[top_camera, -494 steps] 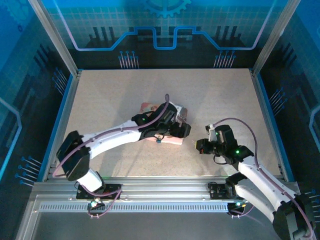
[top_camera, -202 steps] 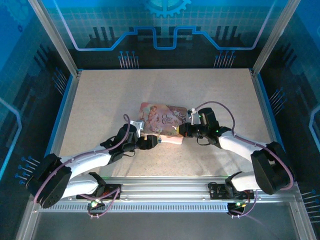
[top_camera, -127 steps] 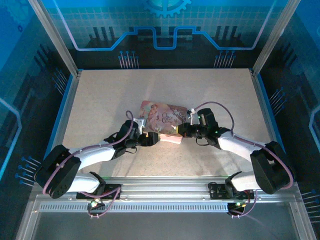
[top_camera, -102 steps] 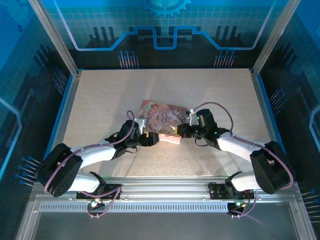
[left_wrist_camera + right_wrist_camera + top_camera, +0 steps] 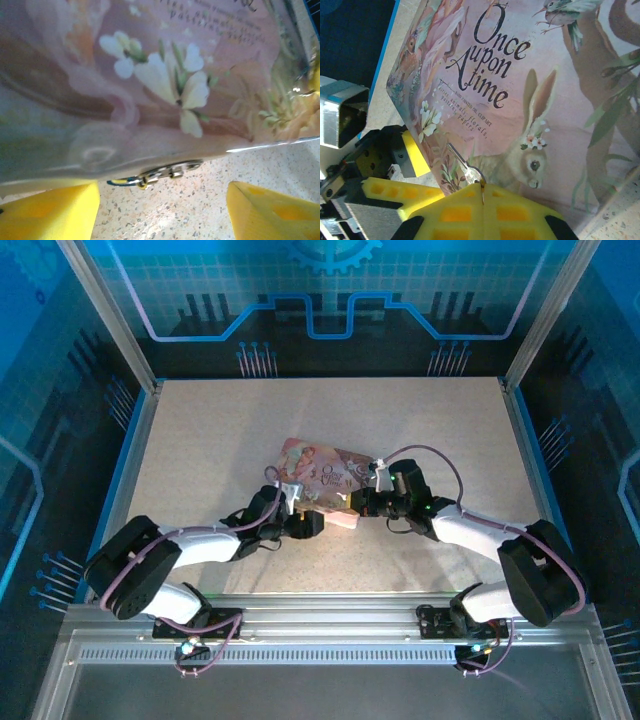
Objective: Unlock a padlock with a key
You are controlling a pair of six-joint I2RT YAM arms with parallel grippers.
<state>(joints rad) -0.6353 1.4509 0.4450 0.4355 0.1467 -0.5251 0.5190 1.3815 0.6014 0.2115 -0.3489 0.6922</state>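
Pinching key (image 5: 464,166) over pink box (image 5: 560,125), right pincer (image 5: 481,191); padlock (image 5: 162,175) just ahead of spread left pincer (image 5: 162,195).

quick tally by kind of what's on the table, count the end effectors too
pink box: 1
padlock: 1
key: 1
end effectors: 2 (left end effector, right end effector)
total: 5
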